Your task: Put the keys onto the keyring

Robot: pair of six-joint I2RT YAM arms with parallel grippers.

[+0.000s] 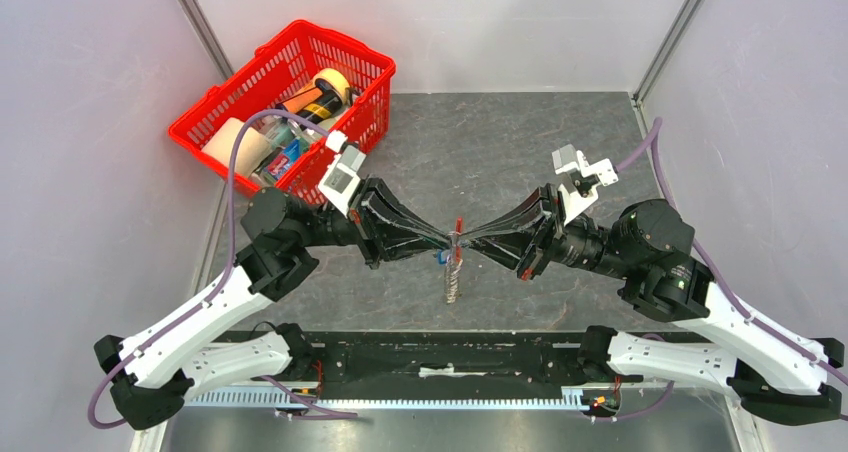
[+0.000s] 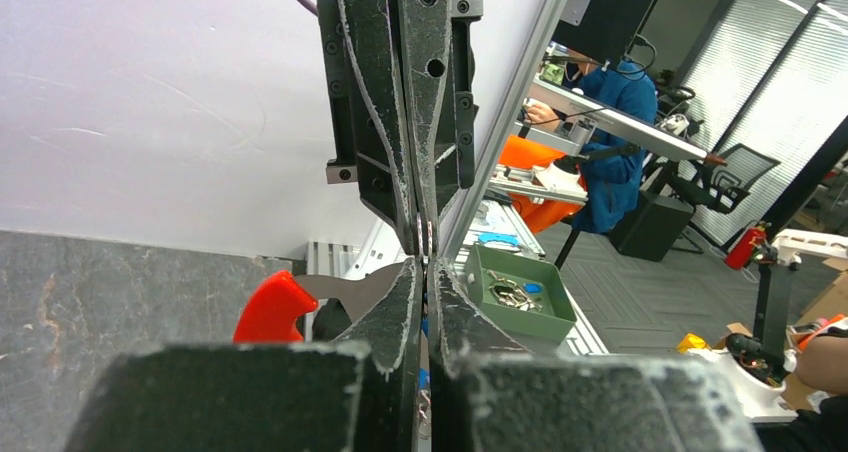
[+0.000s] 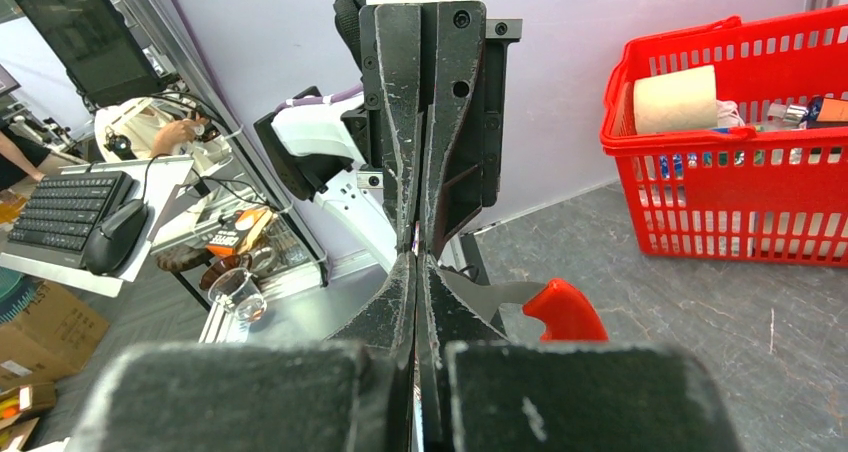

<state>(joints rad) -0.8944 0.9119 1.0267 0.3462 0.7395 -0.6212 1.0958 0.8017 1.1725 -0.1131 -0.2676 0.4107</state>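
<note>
Starting at the far left corner of the tabletop (image 1: pixel 480 152), a red basket (image 1: pixel 215 100) of odds and ends sits well apart from the work. The left claw (image 1: pixel 445 240) reaches in toward the middle, closed tight. A sliver of blue shows between its fingers, so I think it is pinching the key (image 1: pixel 441 259), though most of the key is hidden. Touching it tip to tip is the right claw (image 1: pixel 468 240), also closed, gripping the keyring (image 1: pixel 458 228) by its grey metal. The red crescent sticks out to one side, and the metal cluster (image 1: pixel 452 284) dangles toward the near edge.

The threading step looks to be in hand, key meeting ring in mid-air. The next move calls for the right claw to open and let go.

The join itself is buried between black fingers in both wrist views.
</note>
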